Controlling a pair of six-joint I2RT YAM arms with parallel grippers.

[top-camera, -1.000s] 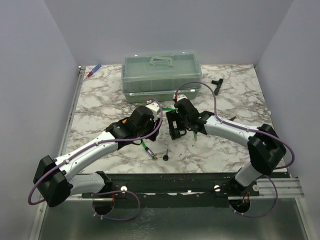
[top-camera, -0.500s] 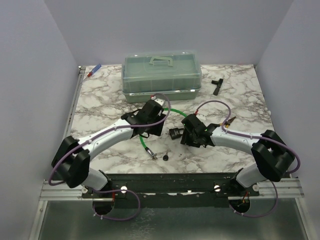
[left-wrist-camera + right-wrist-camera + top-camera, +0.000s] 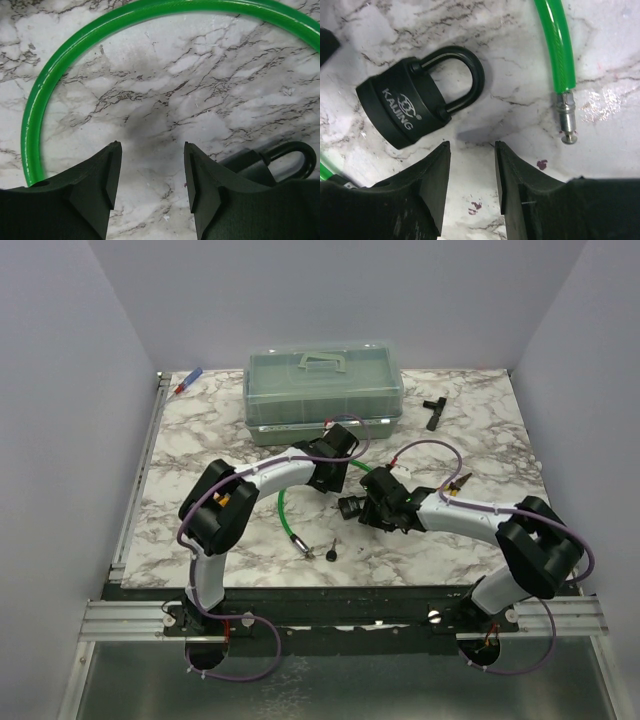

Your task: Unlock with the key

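The small black padlock (image 3: 405, 115) lies flat on the marble with its shackle shut, just ahead and to the left of my right gripper (image 3: 470, 145), which is open and empty. In the top view the padlock (image 3: 349, 507) lies at mid-table, touching the right gripper (image 3: 364, 510). My left gripper (image 3: 150, 170) is open and empty over bare marble inside the green cable's loop (image 3: 60, 65). The padlock (image 3: 267, 157) shows beside its right finger. In the top view the left gripper (image 3: 341, 477) sits just behind the padlock. The tiny black-headed key (image 3: 330, 553) lies alone near the front edge.
A green cable (image 3: 284, 506) with a metal end (image 3: 566, 120) curves past both grippers. A translucent green box (image 3: 322, 390) stands at the back. A black T-shaped tool (image 3: 434, 410) lies at back right, and a red-blue pen (image 3: 188, 381) at back left.
The left arm has dropped lower and moved a little right, to just behind the padlock. The right gripper dropped lower and toward the padlock, and is still moving.
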